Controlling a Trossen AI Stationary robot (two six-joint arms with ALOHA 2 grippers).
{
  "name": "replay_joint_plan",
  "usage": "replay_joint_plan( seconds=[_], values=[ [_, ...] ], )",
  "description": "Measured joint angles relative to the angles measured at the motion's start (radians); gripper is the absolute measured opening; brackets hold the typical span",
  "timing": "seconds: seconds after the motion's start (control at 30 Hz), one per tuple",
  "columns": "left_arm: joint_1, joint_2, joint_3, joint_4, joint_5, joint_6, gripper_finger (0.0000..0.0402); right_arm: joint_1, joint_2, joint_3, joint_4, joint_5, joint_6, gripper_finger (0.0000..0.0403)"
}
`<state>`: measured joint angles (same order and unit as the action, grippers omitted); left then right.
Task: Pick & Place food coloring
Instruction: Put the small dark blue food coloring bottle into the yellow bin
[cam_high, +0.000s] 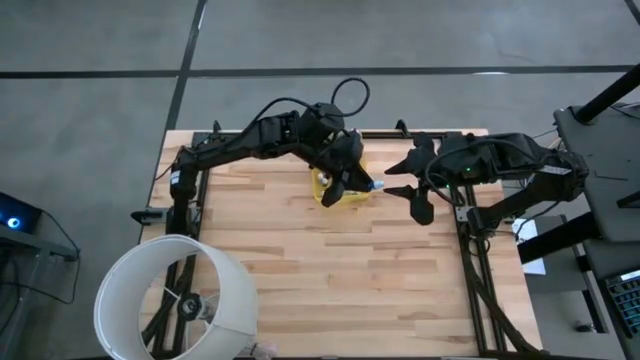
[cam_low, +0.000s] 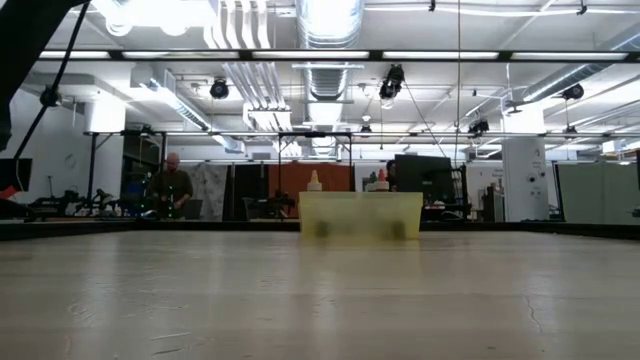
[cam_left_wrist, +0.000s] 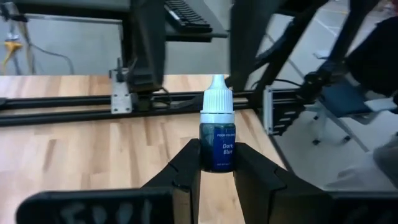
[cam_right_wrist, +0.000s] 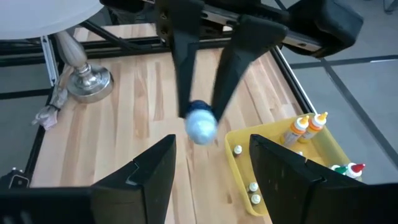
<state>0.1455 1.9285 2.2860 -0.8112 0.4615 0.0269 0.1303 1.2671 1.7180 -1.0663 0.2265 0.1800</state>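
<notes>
A small dark blue food coloring bottle (cam_left_wrist: 217, 134) with a white cap (cam_right_wrist: 200, 124) hangs in the air, my left gripper (cam_high: 365, 186) shut on it. It is over the right edge of the yellow tray (cam_high: 322, 187). More small bottles (cam_right_wrist: 306, 127) stand and lie in the tray. My right gripper (cam_high: 408, 186) is open, just right of the bottle's cap. Its two fingers (cam_right_wrist: 149, 174) stand apart, with the cap ahead of the gap between them. The low view shows only the tray (cam_low: 360, 215) with bottle tips above its rim. My left gripper pinches the bottle's dark lower body (cam_left_wrist: 217, 158) between its two fingers (cam_left_wrist: 186, 171). It comes from the table's left, slanting a little down. The bottle lies along the fingers and sticks out past them, cap toward my right gripper. It is lifted clear of the tray and table.
A lamp with a white shade (cam_high: 175, 300) stands at the near left corner, its metal foot (cam_right_wrist: 87, 81) on the wood. Black frame rails (cam_left_wrist: 74, 106) run along the table's edges. A person (cam_low: 172, 185) stands far back in the room.
</notes>
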Motion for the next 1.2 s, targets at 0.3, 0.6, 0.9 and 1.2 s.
replay_joint_plan(
  seconds=[0.3,0.6,0.9,1.2],
  values=[
    [0.0,0.0,0.0,0.008,0.021,0.026,0.0055,0.0,0.004,0.0,0.004,-0.024,0.001,0.0189],
    [0.0,0.001,0.0,0.011,0.021,0.026,0.0055,0.0,0.037,0.001,0.027,-0.026,-0.013,0.0185],
    [0.0,0.001,0.0,0.011,0.021,0.027,0.0055,0.0,0.044,0.006,0.032,-0.025,-0.015,0.0173],
    [0.0,0.002,0.0,0.011,0.02,0.029,0.0055,0.0,0.044,0.006,0.035,-0.025,-0.015,0.0147]
  ],
)
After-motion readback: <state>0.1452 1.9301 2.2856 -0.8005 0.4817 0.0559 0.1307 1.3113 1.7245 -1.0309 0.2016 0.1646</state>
